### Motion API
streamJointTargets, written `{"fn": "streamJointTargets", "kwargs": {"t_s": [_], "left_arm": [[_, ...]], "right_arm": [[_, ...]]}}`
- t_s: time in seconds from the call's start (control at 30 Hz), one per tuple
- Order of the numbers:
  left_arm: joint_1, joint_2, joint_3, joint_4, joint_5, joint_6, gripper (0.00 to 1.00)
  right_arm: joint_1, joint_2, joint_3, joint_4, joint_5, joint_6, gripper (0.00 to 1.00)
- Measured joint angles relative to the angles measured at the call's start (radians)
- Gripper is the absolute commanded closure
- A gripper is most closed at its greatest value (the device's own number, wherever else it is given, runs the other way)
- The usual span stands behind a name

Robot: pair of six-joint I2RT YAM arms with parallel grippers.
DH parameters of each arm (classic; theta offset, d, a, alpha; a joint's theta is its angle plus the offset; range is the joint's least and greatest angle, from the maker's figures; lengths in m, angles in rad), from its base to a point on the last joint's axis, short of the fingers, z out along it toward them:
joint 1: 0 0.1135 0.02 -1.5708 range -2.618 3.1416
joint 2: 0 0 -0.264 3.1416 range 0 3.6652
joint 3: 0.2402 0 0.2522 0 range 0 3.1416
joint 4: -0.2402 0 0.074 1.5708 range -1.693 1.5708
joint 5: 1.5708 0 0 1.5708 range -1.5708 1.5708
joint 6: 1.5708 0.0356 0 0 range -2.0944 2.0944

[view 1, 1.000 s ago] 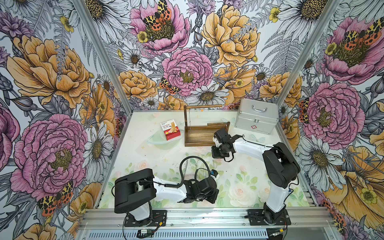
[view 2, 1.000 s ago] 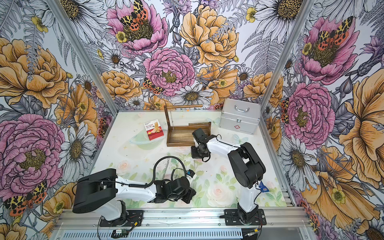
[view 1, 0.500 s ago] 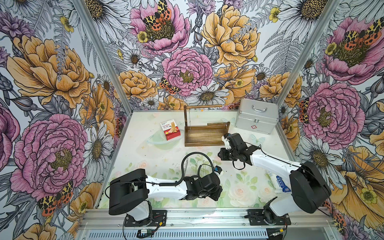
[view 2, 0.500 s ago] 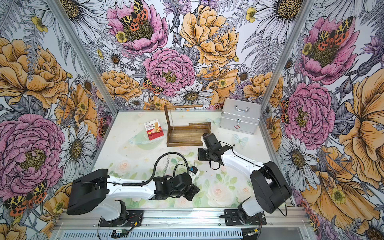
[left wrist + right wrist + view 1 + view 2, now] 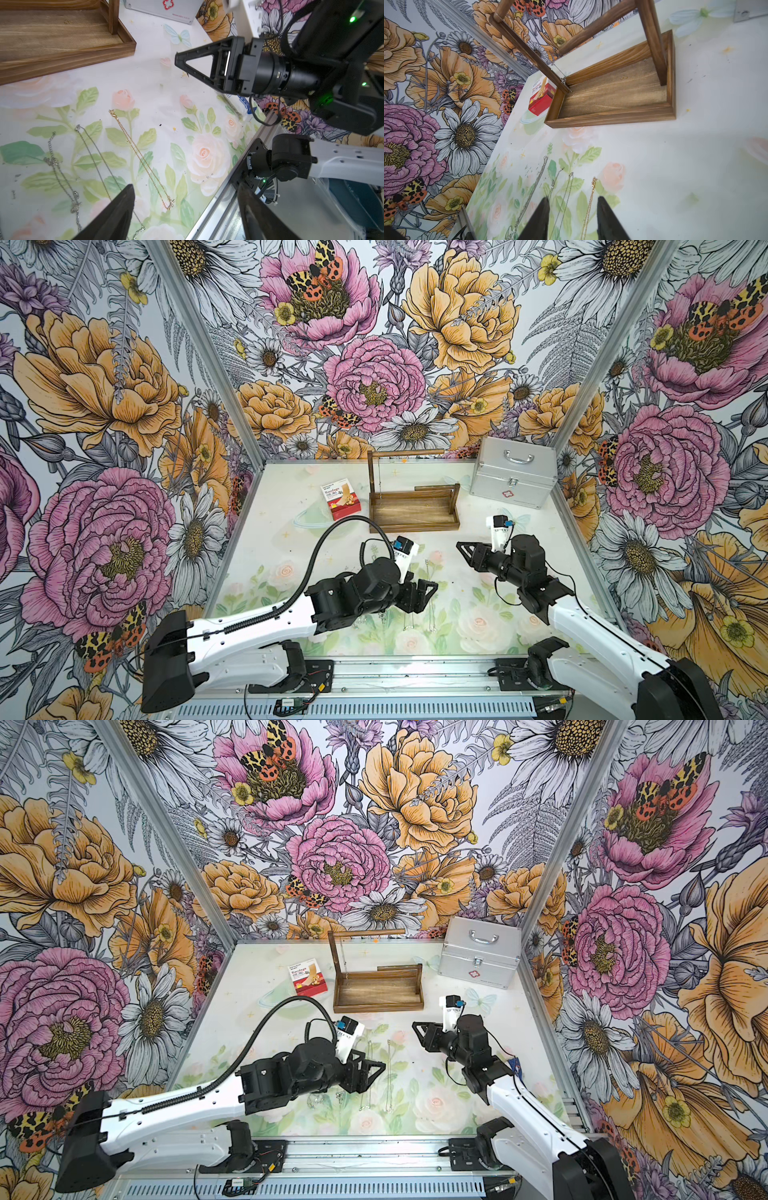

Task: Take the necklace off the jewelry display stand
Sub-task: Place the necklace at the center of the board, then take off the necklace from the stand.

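Most of the job looks done, though not all of it. Four or so necklaces lie flat on the table [image 5: 478,572], low and centre in both top views: a gold necklace [image 5: 141,154] and the silver necklaces [image 5: 75,204] beside it, stretched out in rough parallel lines, apart from one another and well clear of the jewelry display stand [image 5: 415,527]. The stand sits just above the middle of the frame. One thin silver chain [image 5: 564,81] hangs from its top rod [image 5: 405,452], close against the post at the left end and reaching down toward the tray corner. If that one counts, I judge it is what remains to be lifted off. The left gripper [image 5: 424,596] hovers over the laid-out necklaces with its jaws spread wide and nothing between them. The right gripper [image 5: 460,548], right of centre, points toward the middle with a narrower gap, also empty, and is short of the stand. The table is a pale sheet printed with faint roses and green leaves, which makes the fine chains hard to pick out from above. A red box [image 5: 340,499] lies just left of the stand and a silver case [image 5: 513,479] stands to its right. Bold floral wallpaper [image 5: 374,377] covers three sides, and a metal rail [image 5: 415,676] runs along the bottom edge
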Motion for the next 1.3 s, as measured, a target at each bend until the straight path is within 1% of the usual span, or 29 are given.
{"fn": "streamJointTargets", "kwargs": {"t_s": [0.07,0.17,0.2,0.33,0.4,0.57,0.67,0.73,0.87,0.93,1.2,1.3], "left_arm": [[0.048,-0.063,0.002,-0.049,0.001,0.004,0.14],[0.132,-0.120,0.021,-0.132,0.013,0.010,0.09],[0.166,-0.132,0.033,-0.159,0.023,0.014,0.03],[0.330,-0.158,0.104,-0.261,0.092,0.037,0.01],[0.415,-0.155,0.148,-0.303,0.135,0.057,0.01],[0.651,-0.088,0.261,-0.386,0.277,0.121,0.01],[0.766,-0.031,0.272,-0.404,0.326,0.162,0.01],[0.820,0.004,0.246,-0.399,0.340,0.181,0.01],[0.887,0.060,0.125,-0.373,0.378,0.189,0.01],[0.907,0.079,0.090,-0.384,0.395,0.191,0.01],[0.977,-0.013,0.087,-0.361,0.403,0.190,0.01],[0.988,-0.032,0.087,-0.359,0.402,0.190,0.01]], "right_arm": [[-0.013,-0.035,-0.014,0.030,-0.029,0.011,0.56],[-0.028,-0.072,-0.026,0.061,-0.063,0.033,0.54],[-0.032,-0.084,-0.028,0.066,-0.074,0.041,0.53],[-0.050,-0.116,-0.029,0.079,-0.128,0.066,0.50],[-0.059,-0.127,-0.029,0.082,-0.156,0.080,0.48],[-0.066,-0.120,-0.029,0.122,-0.212,0.105,0.47],[-0.072,-0.097,-0.028,0.139,-0.239,0.109,0.47],[-0.072,-0.080,-0.028,0.154,-0.253,0.110,0.47],[-0.072,-0.052,-0.028,0.185,-0.278,0.119,0.49],[-0.072,-0.035,-0.028,0.201,-0.287,0.124,0.50],[-0.071,-0.002,-0.009,0.216,-0.318,0.130,0.53],[-0.062,-0.002,0.046,0.152,-0.301,0.100,0.55]]}}
